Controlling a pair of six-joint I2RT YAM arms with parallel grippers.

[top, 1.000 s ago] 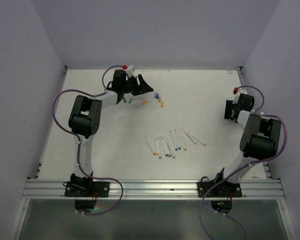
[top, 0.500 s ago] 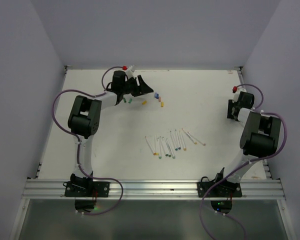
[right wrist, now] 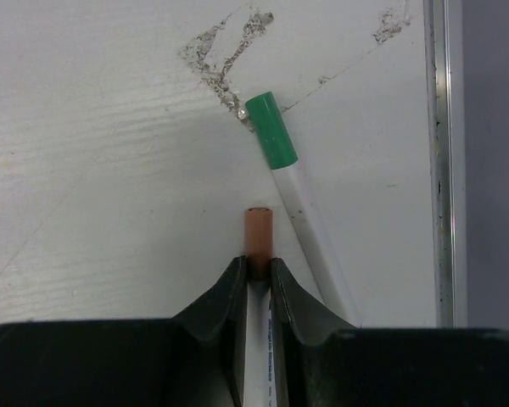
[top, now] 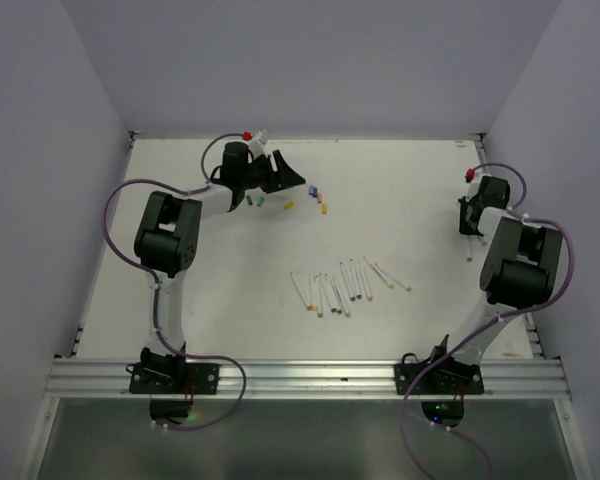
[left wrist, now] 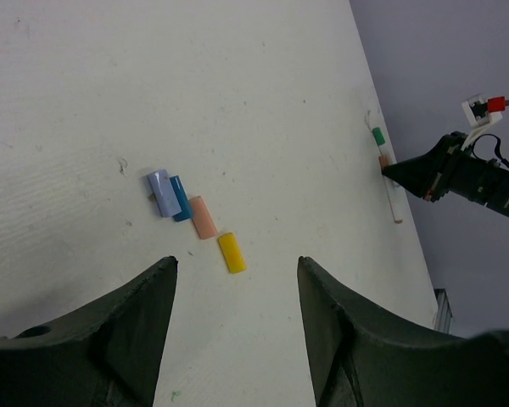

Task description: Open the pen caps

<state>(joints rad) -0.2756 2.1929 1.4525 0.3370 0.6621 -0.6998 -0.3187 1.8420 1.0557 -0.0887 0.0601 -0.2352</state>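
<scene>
Four loose caps (left wrist: pixel 204 218) lie ahead of the spread left fingers (left wrist: pixel 140 314); right fingers (right wrist: pixel 220 297) clamp an orange-capped pen (right wrist: pixel 259 237).

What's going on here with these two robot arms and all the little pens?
The robot is working on uncapping marker pens. The right hand is closed on the lower end of a pen's orange cap at the right edge of the table, with a green-capped pen lying just beside it. The left hand hangs open over four loose caps at the far side. A row of pens lies mid-table, touched by neither hand.
</scene>
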